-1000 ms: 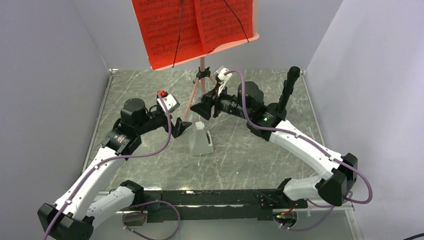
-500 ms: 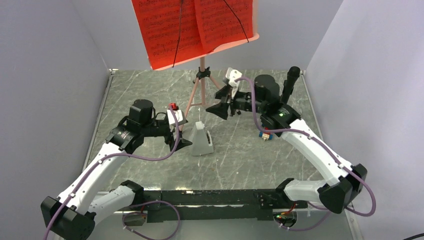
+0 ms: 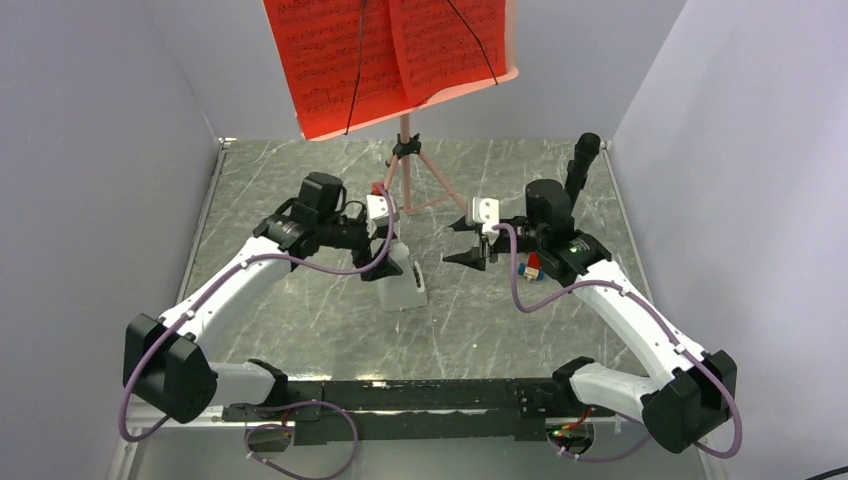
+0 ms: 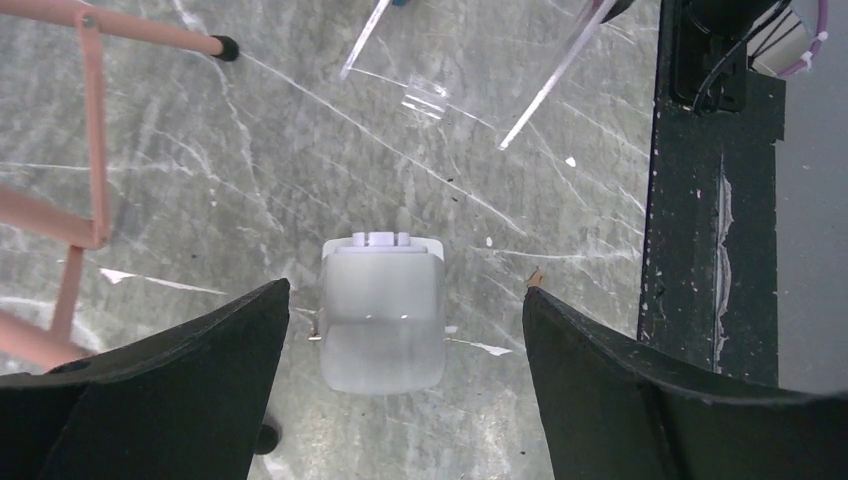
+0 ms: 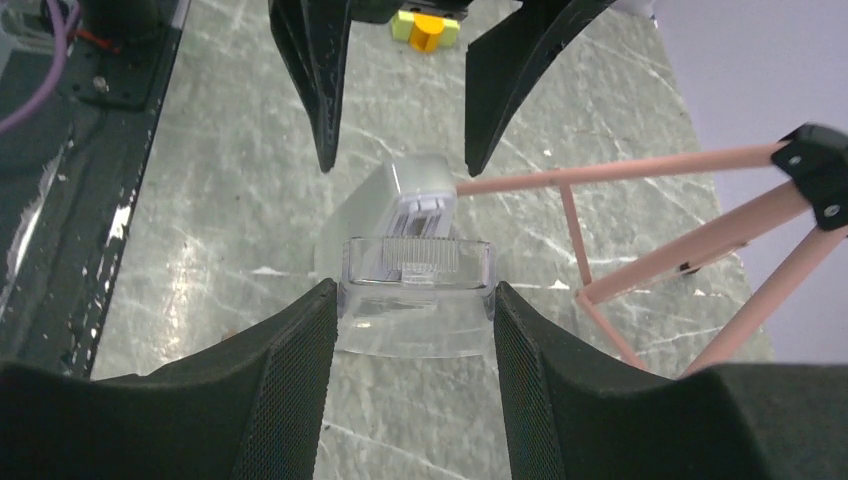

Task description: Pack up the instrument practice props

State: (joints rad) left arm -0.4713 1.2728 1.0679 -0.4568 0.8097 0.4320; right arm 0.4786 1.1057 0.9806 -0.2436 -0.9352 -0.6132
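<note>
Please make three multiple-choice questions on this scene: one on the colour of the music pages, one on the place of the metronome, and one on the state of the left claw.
1. What colour are the sheet-music pages?
A. blue B. red C. white

2. Where is the metronome?
A. on top of the sheet-music pages B. hanging in the air C. on the table, between the fingers of the left claw

3. In what state is the left claw?
A. open, apart from the metronome B. shut on the metronome C. shut on the sheet-music pages

Answers:
1 B: the pages are plainly red in the top view.
2 C: the left wrist view shows it on the table with a finger at each side.
3 A: bare table shows between each finger and the metronome.
</note>
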